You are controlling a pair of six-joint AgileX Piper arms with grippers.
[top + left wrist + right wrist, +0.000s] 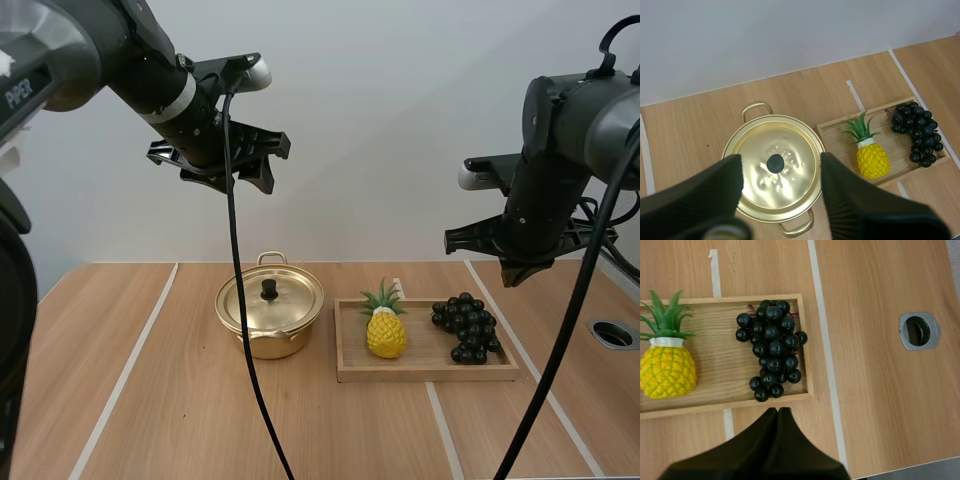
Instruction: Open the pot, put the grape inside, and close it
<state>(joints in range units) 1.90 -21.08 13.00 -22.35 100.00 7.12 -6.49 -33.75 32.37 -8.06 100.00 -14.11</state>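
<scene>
Nearest, left hand (780,159) released, fingers (700,195) spread wide, high over the pot (270,318). The lid (790,145) is on, and its black knob (775,163) sits straight below the gap between the fingers, no contact. The right hand (778,415) is clenched on nothing, fingers together as one wedge, well above the surface (140,400). The grapes (771,350) lie below it just past its tip, untouched, at the tray (690,409) end away from the pot. A pineapple (665,367) shares the tray, between grapes and pot. The pot stands just beside the tray. A metal-ringed hole (918,331) lies in the surface beyond the grapes' outer side.
</scene>
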